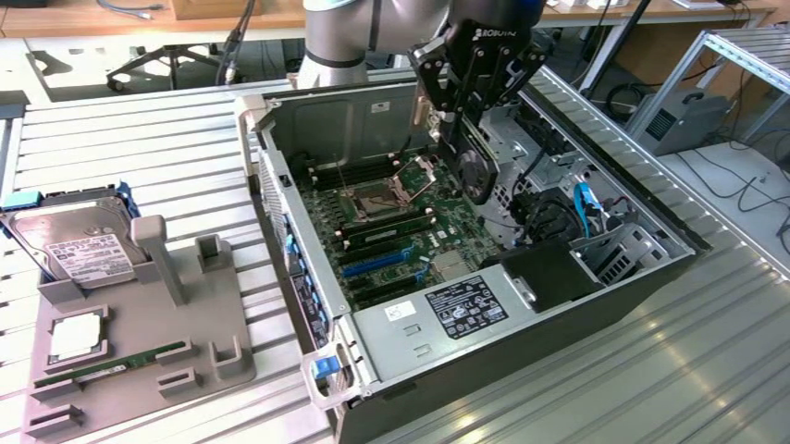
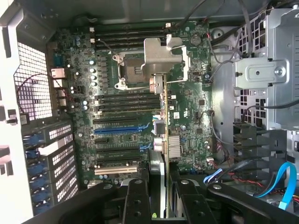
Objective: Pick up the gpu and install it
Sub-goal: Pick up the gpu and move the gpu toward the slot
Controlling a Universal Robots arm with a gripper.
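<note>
Up above the open PC case [image 1: 324,125], got the gpu [image 1: 476,170] pinched in the jaws, closed partway down onto its upper edge. Hanging on edge, round black cooler showing on its face, clear of the motherboard [image 1: 398,222] underneath and not seated in any slot yet. From the wrist view, looking straight down the thin edge of the gpu [image 2: 163,116] between the black fingers [image 2: 136,201], with its far end near the CPU socket [image 2: 135,65] and the blue slot [image 2: 117,129] off to one side. Over on the exterior view's left, sitting on the tabletop [image 1: 136,148]: grey holder tray [image 1: 154,314] with a hard drive [image 1: 77,242] and a green memory stick [image 1: 114,363] in it.
</note>
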